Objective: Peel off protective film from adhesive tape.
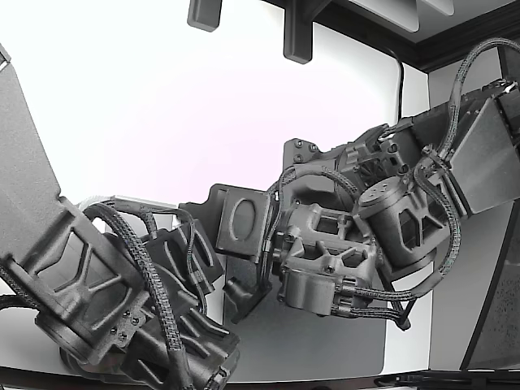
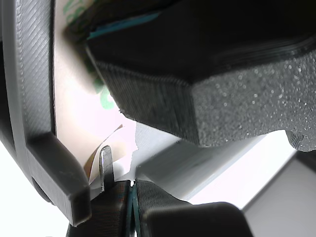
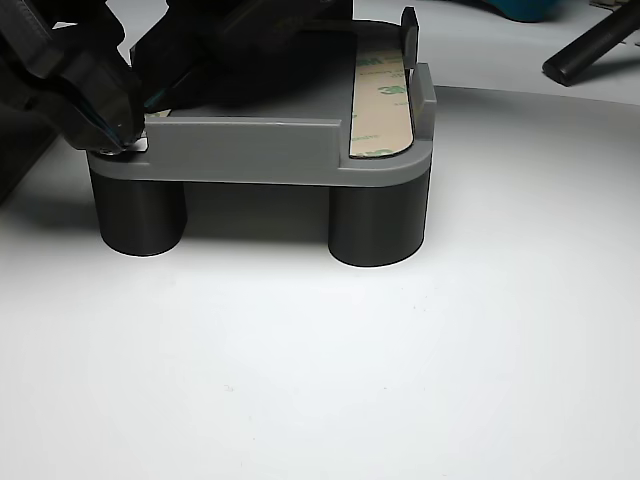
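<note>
A grey holder (image 3: 250, 155) stands on two dark round legs on the white table. Its near strip of adhesive tape carries pale protective film (image 2: 74, 113) with green print. One corner of that film curls up off the tape and runs down into my gripper (image 2: 132, 190), whose two dark fingers are pressed together on it. From the side, my gripper (image 3: 128, 135) sits at the holder's left corner. A second film-covered strip (image 3: 380, 100) lies flat at the holder's right end. The other arm's black gripper hangs over the holder. From overhead, both arms crowd the holder (image 1: 244, 219).
A small metal tab (image 2: 105, 165) stands up beside the curled film corner. The holder's raised grey rail (image 2: 29, 98) borders the strip. A black rod (image 3: 590, 45) and a teal object (image 3: 530, 8) lie at the back right. A grey mat (image 1: 325, 341) lies under the arms.
</note>
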Controlling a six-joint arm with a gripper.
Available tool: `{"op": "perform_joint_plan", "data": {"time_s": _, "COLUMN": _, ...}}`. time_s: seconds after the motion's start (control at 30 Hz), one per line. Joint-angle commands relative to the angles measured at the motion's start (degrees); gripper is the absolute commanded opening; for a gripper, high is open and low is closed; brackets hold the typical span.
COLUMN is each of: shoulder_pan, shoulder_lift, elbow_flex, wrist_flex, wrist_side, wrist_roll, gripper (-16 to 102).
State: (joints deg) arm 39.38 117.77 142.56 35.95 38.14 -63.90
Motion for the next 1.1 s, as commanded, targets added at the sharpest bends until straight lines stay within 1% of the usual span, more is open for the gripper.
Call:
{"op": "perform_joint_plan", "data": {"time_s": 0.0, "shoulder_pan": -0.79, "shoulder_lift": 1.05, "elbow_flex": -0.97, "wrist_flex": -0.53, "wrist_side": -0.09, "wrist_roll": -0.35, "gripper": -12}}
{"op": "perform_joint_plan", "data": {"time_s": 0.57, "shoulder_pan": -1.32, "shoulder_lift": 0.53, "elbow_flex": -1.14, "wrist_flex": -1.49, "wrist_side": 0.0, "wrist_roll": -1.41, "gripper": -12}}
{"op": "perform_joint_plan", "data": {"time_s": 0.73, "shoulder_pan": -1.32, "shoulder_lift": 2.9, "elbow_flex": 0.44, "wrist_flex": -0.79, "wrist_side": 0.0, "wrist_roll": -0.53, "gripper": -12}}
{"op": "perform_joint_plan", "data": {"time_s": 1.07, "shoulder_pan": -1.14, "shoulder_lift": 3.43, "elbow_flex": 0.09, "wrist_flex": 1.23, "wrist_side": -0.26, "wrist_roll": 0.97, "gripper": -12}}
